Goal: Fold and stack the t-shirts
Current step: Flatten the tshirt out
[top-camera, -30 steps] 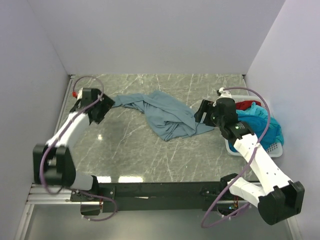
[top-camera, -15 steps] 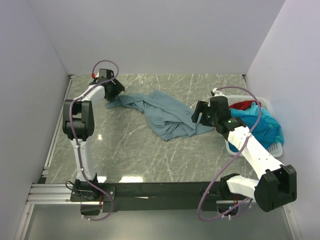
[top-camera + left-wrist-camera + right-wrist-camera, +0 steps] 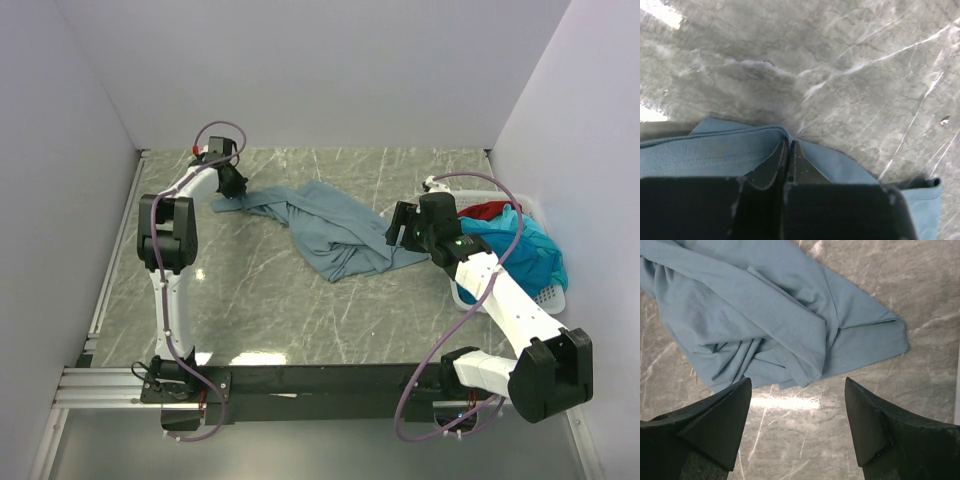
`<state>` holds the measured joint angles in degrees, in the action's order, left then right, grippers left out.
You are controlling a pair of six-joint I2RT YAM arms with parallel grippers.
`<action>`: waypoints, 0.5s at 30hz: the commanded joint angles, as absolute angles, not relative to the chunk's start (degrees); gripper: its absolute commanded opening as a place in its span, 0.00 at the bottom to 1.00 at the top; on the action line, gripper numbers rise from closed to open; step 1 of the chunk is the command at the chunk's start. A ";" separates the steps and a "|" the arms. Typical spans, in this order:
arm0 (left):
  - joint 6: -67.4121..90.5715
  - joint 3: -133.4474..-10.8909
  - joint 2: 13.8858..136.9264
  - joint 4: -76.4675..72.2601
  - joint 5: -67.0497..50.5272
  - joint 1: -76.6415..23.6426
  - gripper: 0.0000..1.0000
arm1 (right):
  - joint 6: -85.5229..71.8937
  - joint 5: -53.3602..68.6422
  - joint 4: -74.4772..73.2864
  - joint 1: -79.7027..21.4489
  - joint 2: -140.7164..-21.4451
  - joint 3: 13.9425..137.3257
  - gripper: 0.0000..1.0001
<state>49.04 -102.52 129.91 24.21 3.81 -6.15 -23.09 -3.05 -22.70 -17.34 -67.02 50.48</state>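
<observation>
A large grey-blue t-shirt [image 3: 325, 230] lies crumpled across the middle of the marble table. My left gripper [image 3: 226, 196] is at its far left end, shut on the shirt's hem [image 3: 730, 152], with cloth puckered up around the closed fingertips. My right gripper [image 3: 400, 228] hovers open over the shirt's right corner [image 3: 875, 337], nothing between its fingers [image 3: 722, 422]. A turquoise t-shirt [image 3: 520, 250] and a red t-shirt [image 3: 490, 210] sit bunched in the white basket [image 3: 545, 298] at the right.
The basket stands against the right wall, just behind my right arm. White walls close in the table on the left, back and right. Bare marble [image 3: 260, 300] lies in front of the shirt.
My left arm swung from the left edge to the far left end of the grey-blue shirt and its jaws closed on the hem. The right gripper shifted slightly left.
</observation>
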 commanded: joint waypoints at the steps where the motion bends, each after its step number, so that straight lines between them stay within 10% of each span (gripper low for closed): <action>1: 47.81 -103.81 127.98 24.79 5.45 -6.42 0.01 | -21.97 -4.75 -21.27 -17.49 -66.80 51.07 0.81; 15: 50.71 -64.88 88.47 11.60 13.44 -7.21 0.01 | -22.40 -2.28 -21.80 -18.89 -69.25 51.15 0.77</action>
<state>49.41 -70.67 97.82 14.83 9.34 -7.01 -22.02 -2.76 -22.70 -17.89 -67.99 50.28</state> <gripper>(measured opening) 0.024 0.776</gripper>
